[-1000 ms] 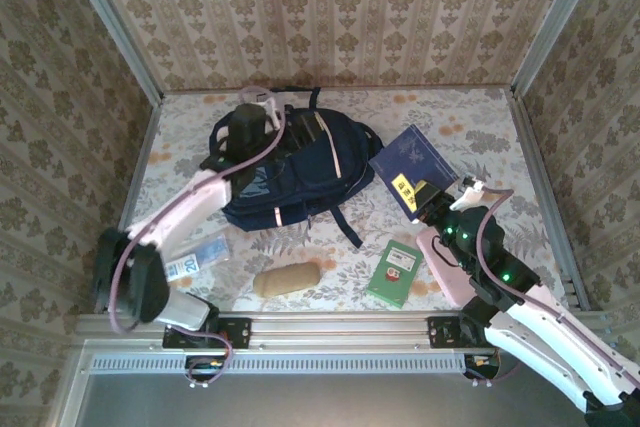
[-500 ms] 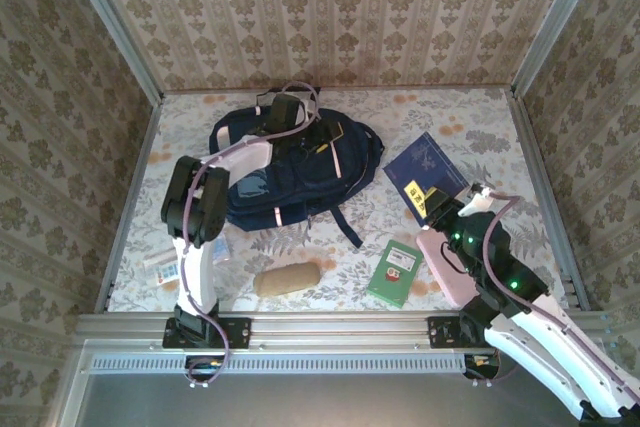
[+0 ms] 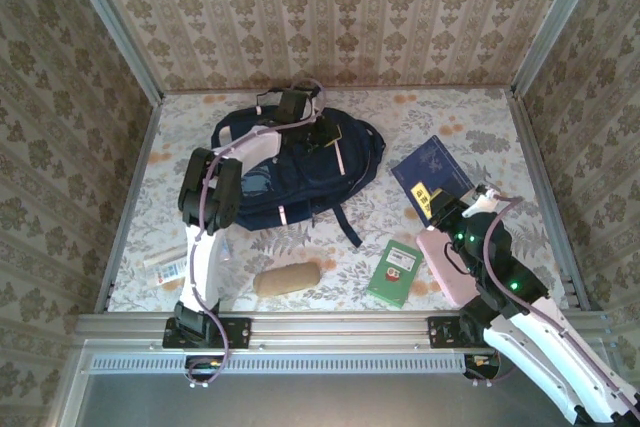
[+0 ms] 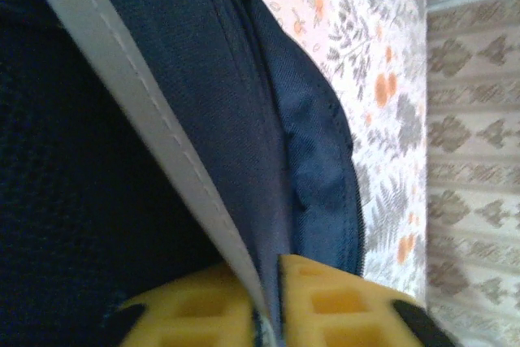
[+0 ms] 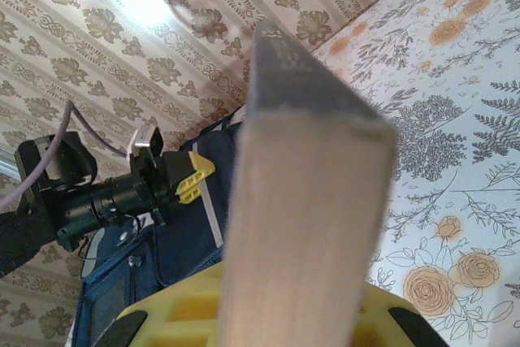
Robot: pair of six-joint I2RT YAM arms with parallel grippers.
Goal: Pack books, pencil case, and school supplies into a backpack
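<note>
Mid-pack: book (image 3: 432,169) aloft at right of counter (image 3: 480,122).
Pinched in right claw (image 3: 449,213), nearest. Farther back, left claw (image 3: 322,134) clamped on backpack's pale grey strip. Next, probably: lifting that strip, sliding book inside.

Both arms are built of glossy white links joined by black cylindrical joints. The left arm (image 3: 205,252) and the right arm (image 3: 535,332) each sit on a black base bolted to a silver rail, with a mauve-grey cable (image 3: 487,247) looping loosely alongside. Small green lights (image 3: 511,285) glow on the right arm's black joints, and the left claw (image 3: 320,133) and right claw (image 3: 441,209) have black bodies and yellow fingers (image 4: 329,302) moulded with square waffle recesses and black outer corners.
</note>
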